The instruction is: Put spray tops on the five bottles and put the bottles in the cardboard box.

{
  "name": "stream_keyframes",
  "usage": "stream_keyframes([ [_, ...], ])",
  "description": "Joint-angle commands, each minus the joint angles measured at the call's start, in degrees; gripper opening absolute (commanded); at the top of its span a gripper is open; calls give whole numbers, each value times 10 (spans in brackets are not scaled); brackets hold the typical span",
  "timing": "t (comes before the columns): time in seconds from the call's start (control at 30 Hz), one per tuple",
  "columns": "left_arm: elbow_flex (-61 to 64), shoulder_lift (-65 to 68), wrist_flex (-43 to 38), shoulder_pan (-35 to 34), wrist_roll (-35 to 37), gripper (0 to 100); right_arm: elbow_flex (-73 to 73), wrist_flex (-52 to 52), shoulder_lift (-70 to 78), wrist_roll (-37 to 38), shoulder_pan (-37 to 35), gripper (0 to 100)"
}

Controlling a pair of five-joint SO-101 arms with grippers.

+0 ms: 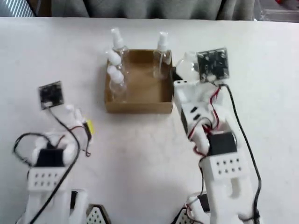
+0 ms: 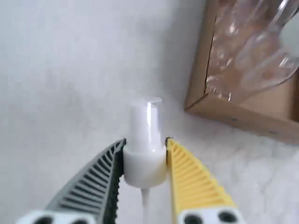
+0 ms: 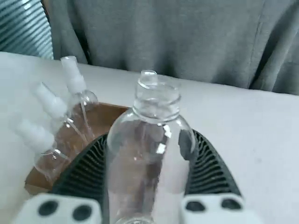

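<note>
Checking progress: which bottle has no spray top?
The bottle in the right pincer: its neck is open; the four in the cardboard box have spray tops.

Prob. a robotics lab: white desk point(image 1: 140, 163), 3D-printed arms point(image 1: 219, 158) w/ loose wires point(image 1: 248, 147), grey curtain point(image 3: 187, 37) behind.

I'm seeing a white spray top point(image 2: 145, 158). My left gripper point(image 2: 145, 143) is ribbed, grey one side, yellow the other. My right gripper point(image 3: 149, 137) has black ribbing, and the bottle point(image 3: 149, 163) is clear. Plain brown cardboard box point(image 1: 138, 106), white tabletop point(image 1: 140, 158).
</note>
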Motion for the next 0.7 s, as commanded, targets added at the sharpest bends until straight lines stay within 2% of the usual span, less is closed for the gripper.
stream_keyframes([
  [0.0,-99,-87,31,-25,-5,23,17,-14,-60,-11,-38,15],
  [0.2,-291,-95,33,-26,-5,23,98,-70,-145,-11,-118,15],
  [0.47,-557,32,27,-22,-20,23,214,-116,-259,-11,-202,15],
  [0.67,-673,103,-53,-22,-20,23,280,-116,-317,-6,-254,15],
])
